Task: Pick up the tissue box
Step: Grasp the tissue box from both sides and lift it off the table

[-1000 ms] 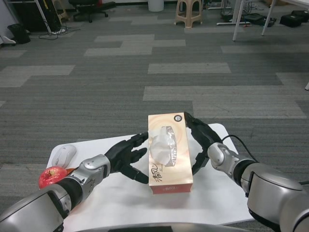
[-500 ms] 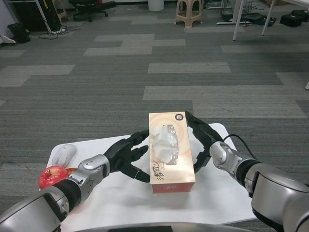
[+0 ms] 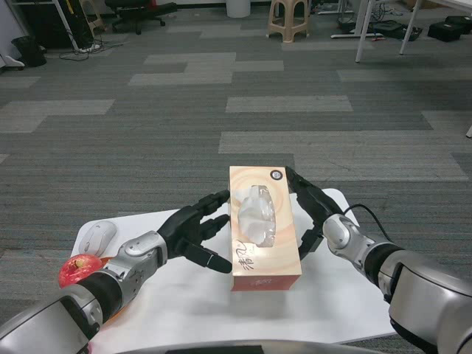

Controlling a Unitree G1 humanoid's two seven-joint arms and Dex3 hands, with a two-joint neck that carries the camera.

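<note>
Silver rounded forearms; black jointed left hand (image 3: 193,234), right hand (image 3: 313,214); black cable at right wrist

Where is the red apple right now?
In the head view, the red apple sits at the table's left edge, just below the white mouse and beside the left forearm, away from the tissue box.

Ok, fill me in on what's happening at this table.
The robot is picking up the tissue box. Its left hand presses against the box's left side and its right hand against the right side, so the box is clamped between them over the white table; it looks raised, though that is hard to confirm. A red apple and a white mouse lie at the table's left end, untouched.
</note>
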